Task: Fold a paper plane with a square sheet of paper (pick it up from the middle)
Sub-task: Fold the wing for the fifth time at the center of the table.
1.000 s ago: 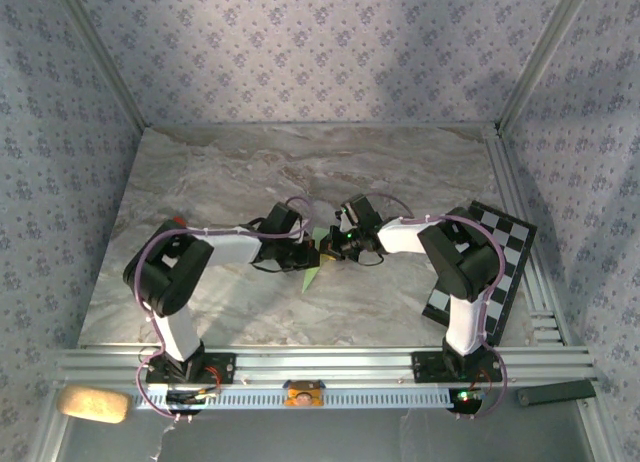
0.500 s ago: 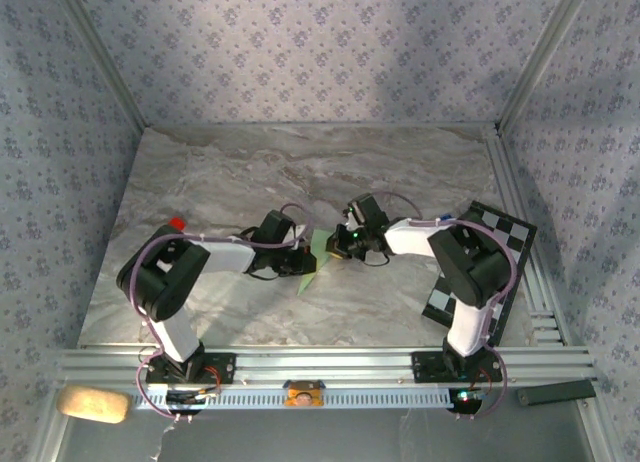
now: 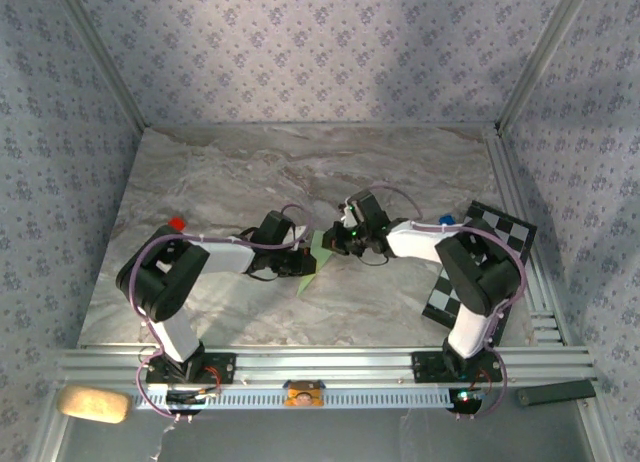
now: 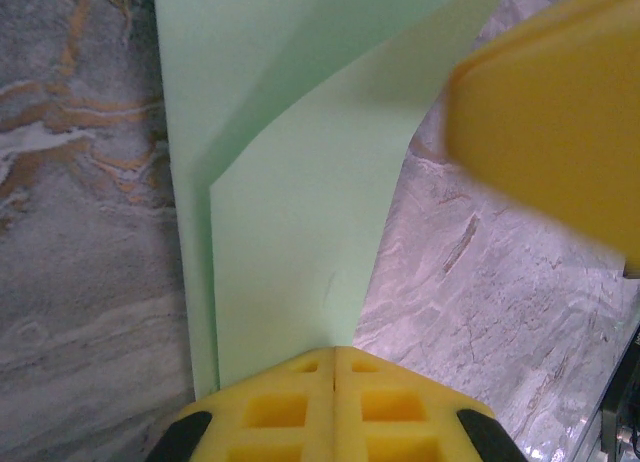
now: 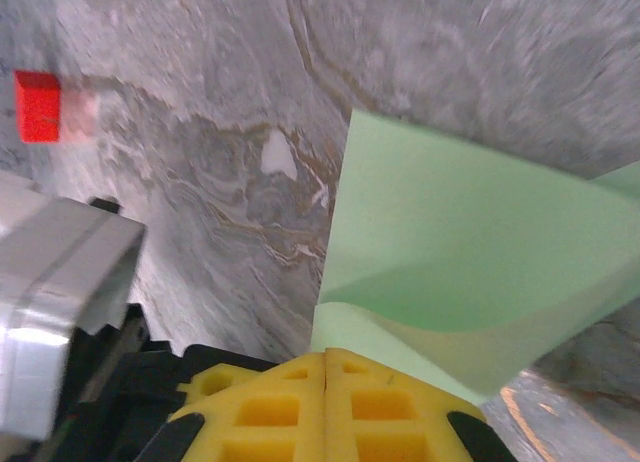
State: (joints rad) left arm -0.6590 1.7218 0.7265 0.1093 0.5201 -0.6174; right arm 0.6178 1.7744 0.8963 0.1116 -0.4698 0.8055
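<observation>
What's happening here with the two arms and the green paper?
Both arms meet over the middle of the marble table. The left pincer and the right pincer are each shut on an edge of the green sheet, holding it between them. The sheet is partly folded, with overlapping layers, and is not a finished plane yet.

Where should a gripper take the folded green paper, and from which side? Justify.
Pinch a free edge, coming in from the side, roughly in the sheet's plane. The green paper is thin and doubled over, with edges exposed; the left gripper and right gripper are each shut on an edge from opposite sides.
</observation>
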